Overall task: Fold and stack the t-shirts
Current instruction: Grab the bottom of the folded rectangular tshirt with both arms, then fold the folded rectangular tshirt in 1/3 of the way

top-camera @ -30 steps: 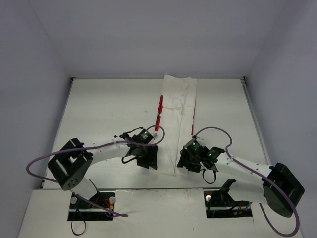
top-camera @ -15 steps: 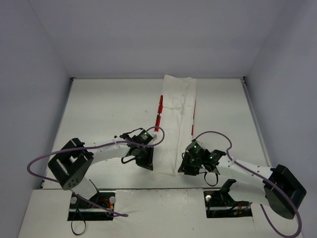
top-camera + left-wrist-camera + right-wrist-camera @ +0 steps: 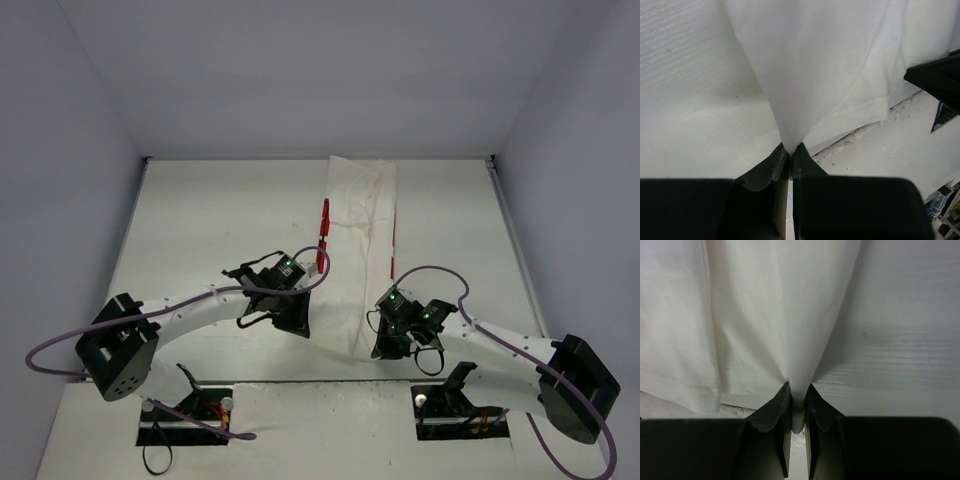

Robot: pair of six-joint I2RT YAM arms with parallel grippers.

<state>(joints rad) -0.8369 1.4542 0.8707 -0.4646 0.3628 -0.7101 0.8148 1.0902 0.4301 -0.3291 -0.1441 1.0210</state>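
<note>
The white t-shirt [image 3: 360,215] lies folded into a long narrow strip down the middle of the table. Thin slivers of its red print [image 3: 323,224] show along both side edges. My left gripper [image 3: 298,322] is shut on the strip's near left corner, and the cloth [image 3: 815,75] fans out from the pinch [image 3: 790,148]. My right gripper [image 3: 386,342] is shut on the near right corner, and a fold of cloth [image 3: 790,315] is squeezed between its fingers [image 3: 798,391]. Both corners are held close to the table's near edge.
The white table [image 3: 220,220] has grey walls on three sides. Its near edge [image 3: 300,378] runs just below both grippers, with the arm bases below it. A rougher lower surface [image 3: 900,140] shows past the table's edge in the left wrist view.
My right gripper has moved toward the near edge with the shirt corner. My left arm has swung its shoulder down and left while its gripper closed. The strip's near end has shifted slightly.
</note>
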